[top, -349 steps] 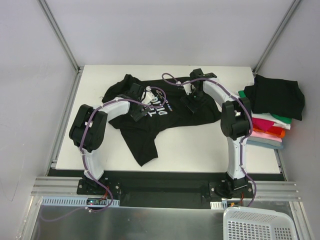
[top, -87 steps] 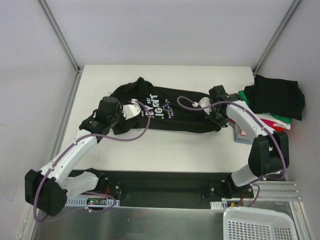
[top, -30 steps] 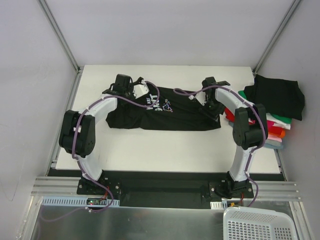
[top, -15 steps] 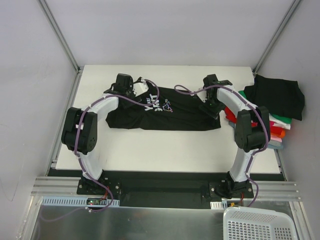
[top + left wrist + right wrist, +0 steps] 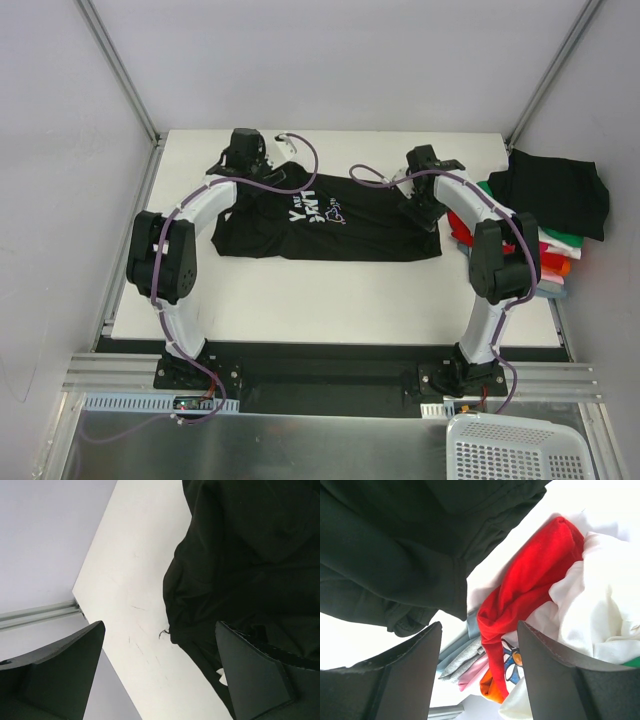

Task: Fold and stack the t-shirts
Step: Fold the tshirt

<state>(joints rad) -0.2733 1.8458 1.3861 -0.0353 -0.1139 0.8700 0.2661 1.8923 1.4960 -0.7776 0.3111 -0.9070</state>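
The black tee [image 5: 340,230] lies in a long folded band across the far table [image 5: 330,300]. At its far-left corner the left gripper [image 5: 159,630] has drawn back, jaws wide apart and empty. At the tee's right end the right gripper [image 5: 479,630] hovers, jaws apart and holding nothing. The stack [image 5: 548,205] of folded tees crowds in just beside it. A white basket [image 5: 510,448] sits near right.

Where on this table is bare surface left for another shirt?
The widest bare strip of the table runs along its near edge, in front of the lettered black t-shirt. A narrower patch lies left of it, under the left arm. Crowded: the right end, where the shirt almost meets the folded stack.
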